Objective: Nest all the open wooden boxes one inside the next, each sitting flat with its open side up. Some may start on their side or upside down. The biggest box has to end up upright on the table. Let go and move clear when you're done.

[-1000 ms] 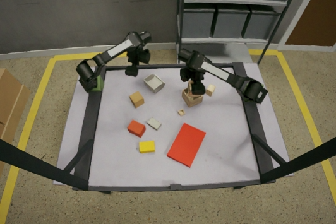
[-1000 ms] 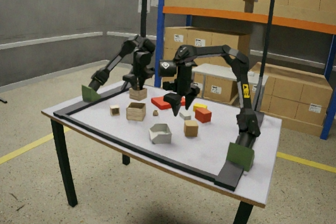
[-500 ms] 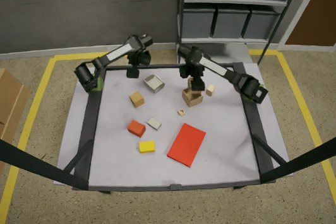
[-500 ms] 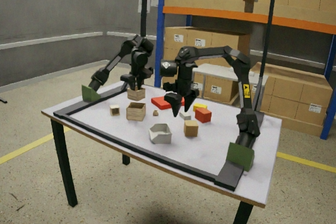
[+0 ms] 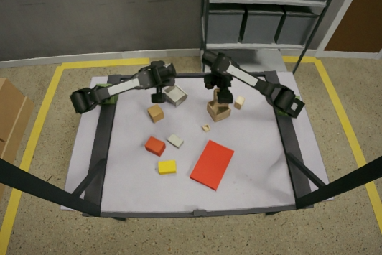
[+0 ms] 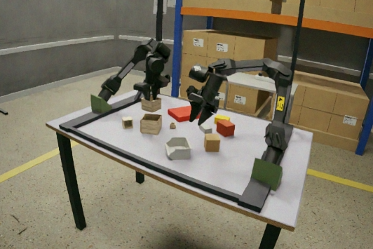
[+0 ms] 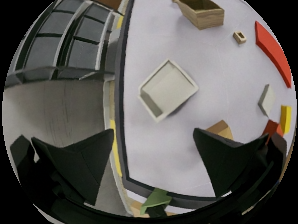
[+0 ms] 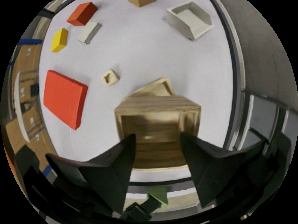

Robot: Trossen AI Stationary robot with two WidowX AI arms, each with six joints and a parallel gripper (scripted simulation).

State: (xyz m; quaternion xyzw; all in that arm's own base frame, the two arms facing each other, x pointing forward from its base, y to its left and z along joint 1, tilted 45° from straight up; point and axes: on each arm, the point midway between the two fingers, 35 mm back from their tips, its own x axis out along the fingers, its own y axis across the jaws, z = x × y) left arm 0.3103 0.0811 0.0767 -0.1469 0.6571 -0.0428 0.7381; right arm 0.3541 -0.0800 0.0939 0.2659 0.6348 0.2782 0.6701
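The large wooden box (image 5: 219,115) (image 6: 151,124) (image 7: 203,19) stands open side up. My right gripper (image 5: 225,97) (image 6: 151,97) (image 8: 158,137) is shut on a medium wooden box (image 5: 216,96) (image 6: 151,104) (image 8: 158,105), held open side up in the air above and partly over the large box; its fingertips reach into the opening. The small wooden box (image 5: 239,103) (image 6: 127,123) lies on its side. The tiny box (image 5: 206,128) (image 6: 172,125) (image 7: 240,37) (image 8: 110,78) sits open side up. My left gripper (image 5: 158,98) (image 6: 195,122) (image 7: 155,133) is open and empty above the table.
A grey open tray (image 5: 176,95) (image 6: 178,149) (image 7: 169,90) lies near the left gripper. An orange-brown block (image 5: 156,113) (image 6: 212,143), red block (image 5: 155,146), pale grey block (image 5: 175,141) and yellow block (image 5: 167,167) lie on the left arm's side. A flat red slab (image 5: 212,165) (image 8: 65,99) lies front of centre.
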